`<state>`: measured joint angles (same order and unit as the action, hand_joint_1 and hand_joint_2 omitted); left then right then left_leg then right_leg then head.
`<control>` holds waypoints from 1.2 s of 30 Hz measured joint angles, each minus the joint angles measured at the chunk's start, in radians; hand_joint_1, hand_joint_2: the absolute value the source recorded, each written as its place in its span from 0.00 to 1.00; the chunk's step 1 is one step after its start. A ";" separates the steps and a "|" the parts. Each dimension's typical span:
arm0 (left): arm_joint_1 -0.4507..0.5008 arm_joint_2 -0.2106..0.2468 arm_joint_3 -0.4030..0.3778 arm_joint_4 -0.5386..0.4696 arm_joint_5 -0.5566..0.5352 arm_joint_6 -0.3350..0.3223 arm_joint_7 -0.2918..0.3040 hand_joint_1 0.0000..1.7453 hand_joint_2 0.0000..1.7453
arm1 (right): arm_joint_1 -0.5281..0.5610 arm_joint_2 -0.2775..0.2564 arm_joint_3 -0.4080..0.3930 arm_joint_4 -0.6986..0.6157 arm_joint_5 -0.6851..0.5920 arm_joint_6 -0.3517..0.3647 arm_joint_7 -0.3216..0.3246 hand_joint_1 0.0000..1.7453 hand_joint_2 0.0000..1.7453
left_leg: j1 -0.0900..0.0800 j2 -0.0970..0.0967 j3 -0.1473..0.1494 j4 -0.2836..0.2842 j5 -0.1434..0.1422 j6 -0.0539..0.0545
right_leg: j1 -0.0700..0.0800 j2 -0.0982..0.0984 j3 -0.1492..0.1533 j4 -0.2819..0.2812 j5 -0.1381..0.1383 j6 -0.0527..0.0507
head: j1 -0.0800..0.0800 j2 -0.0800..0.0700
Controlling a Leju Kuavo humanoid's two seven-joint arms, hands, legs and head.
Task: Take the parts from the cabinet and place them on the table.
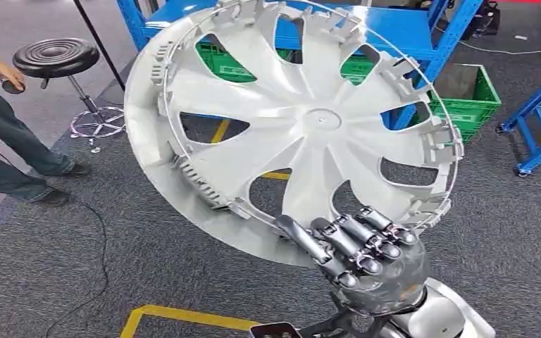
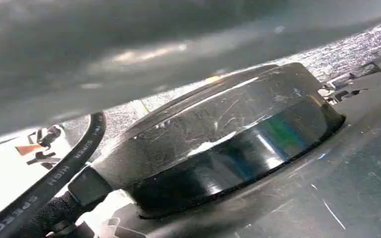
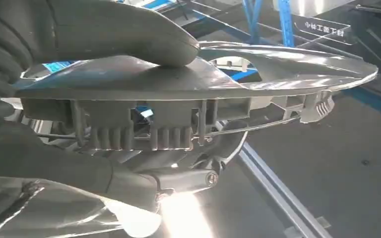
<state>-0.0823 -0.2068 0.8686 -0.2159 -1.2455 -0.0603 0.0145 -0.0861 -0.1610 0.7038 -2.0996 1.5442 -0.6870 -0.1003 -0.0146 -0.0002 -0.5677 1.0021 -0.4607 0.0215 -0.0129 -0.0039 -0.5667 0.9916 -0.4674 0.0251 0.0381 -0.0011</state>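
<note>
Gripping one hubcap (image 1: pixel 303 127), right hand (image 1: pixel 366 264)

Workshop: blue racking (image 1: pixel 423 35), green crates (image 1: pixel 475 95)

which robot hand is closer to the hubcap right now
Right. The right hand grips the hubcap at its lower rim, thumb on one face, fingers on the other. The left hand is away from the hubcap; its wrist view shows a dark, scratched part and a cable.
</note>
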 joint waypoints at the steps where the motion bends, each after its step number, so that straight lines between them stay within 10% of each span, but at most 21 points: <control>1: 0.000 0.000 0.000 0.000 0.000 0.000 0.000 0.00 0.00 | 0.000 0.000 0.000 0.000 -0.010 0.000 -0.011 1.00 1.00 | 0.000 0.000 0.000 0.000 0.000 0.000 | 0.000 0.000 -0.001 0.000 0.001 0.001 | 0.000 0.000; 4: 0.001 0.002 0.000 0.000 0.000 0.000 0.000 0.00 0.00 | 0.010 0.005 -0.008 0.000 -0.075 0.000 -0.103 1.00 1.00 | 0.001 0.000 0.000 0.000 0.001 0.000 | 0.000 0.000 -0.002 0.000 0.001 0.002 | 0.000 0.000; 9: 0.002 0.003 0.000 0.000 0.001 0.000 0.000 0.00 0.00 | 0.073 0.115 -0.169 0.021 -0.308 0.000 -0.510 1.00 1.00 | -0.001 0.000 -0.004 0.006 0.001 0.001 | 0.000 0.000 -0.004 0.000 0.003 0.004 | 0.000 0.000; 11: 0.004 0.005 0.000 0.000 0.002 0.001 0.000 0.00 0.00 | 0.094 0.150 -0.209 0.027 -0.341 0.000 -0.565 1.00 1.00 | -0.001 0.000 -0.007 0.008 0.000 0.002 | -0.001 0.000 -0.006 0.002 0.004 0.006 | -0.001 0.000; 17: 0.003 0.006 0.000 0.000 0.010 0.004 0.000 0.00 0.00 | 0.138 0.191 -0.253 0.036 -0.370 0.000 -0.586 1.00 1.00 | 0.008 0.014 0.002 -0.026 0.022 0.022 | 0.002 0.003 -0.026 0.028 -0.024 0.018 | 0.002 0.000; 21: 0.005 0.007 0.000 0.000 0.011 0.003 0.000 0.00 0.00 | 0.149 0.194 -0.260 0.042 -0.380 0.000 -0.588 1.00 1.00 | 0.007 0.039 -0.007 -0.025 0.024 0.025 | 0.001 0.003 -0.148 0.318 -0.161 0.025 | 0.005 0.000; 24: 0.006 0.006 0.000 0.000 0.011 0.003 0.000 0.00 0.00 | 0.158 0.194 -0.265 0.045 -0.382 0.000 -0.589 1.00 1.00 | 0.010 0.059 -0.008 -0.019 0.022 0.020 | -0.005 -0.006 -0.072 0.192 -0.081 0.028 | 0.005 0.000; 25: 0.006 0.006 0.000 0.000 0.011 0.003 0.000 0.00 0.00 | 0.158 0.194 -0.265 0.045 -0.382 0.000 -0.589 1.00 1.00 | 0.012 0.069 -0.008 -0.011 0.017 0.013 | -0.007 -0.030 -0.005 0.072 -0.033 0.028 | 0.006 0.000; 26: 0.006 0.008 0.000 0.000 0.011 0.004 0.000 0.00 0.00 | 0.157 0.194 -0.266 0.045 -0.382 0.000 -0.590 1.00 1.00 | 0.006 0.074 -0.008 -0.003 0.012 0.004 | -0.002 -0.083 0.024 0.014 -0.042 0.031 | 0.006 0.000; 31: 0.006 0.009 0.000 0.000 0.013 0.004 0.000 0.00 0.00 | 0.159 0.197 -0.269 0.046 -0.386 0.000 -0.593 1.00 1.00 | 0.004 0.114 -0.009 0.010 0.007 -0.020 | -0.001 -0.028 0.021 0.013 -0.032 -0.011 | 0.003 0.000; 34: 0.008 0.011 0.000 0.000 0.014 0.004 0.000 0.00 0.00 | 0.161 0.200 -0.270 0.047 -0.389 0.000 -0.593 1.00 1.00 | 0.017 0.022 -0.069 0.169 -0.107 -0.038 | -0.002 0.002 0.012 0.014 -0.024 -0.023 | -0.001 0.000; 36: 0.011 0.013 0.000 0.000 0.014 0.004 0.000 0.00 0.00 | 0.161 0.200 -0.270 0.047 -0.392 0.000 -0.593 1.00 1.00 | 0.017 0.012 -0.126 0.308 -0.159 -0.040 | 0.001 0.027 0.007 0.015 -0.021 -0.027 | -0.001 0.000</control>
<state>-0.0715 -0.1942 0.8686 -0.2155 -1.2318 -0.0561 0.0145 0.0754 0.0385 0.4334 -2.0523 1.1524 -0.6870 -0.6935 0.0026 0.0121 -0.6937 1.3101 -0.6193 -0.0182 -0.0124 0.0235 -0.5594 1.0063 -0.4887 -0.0023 0.0370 -0.0011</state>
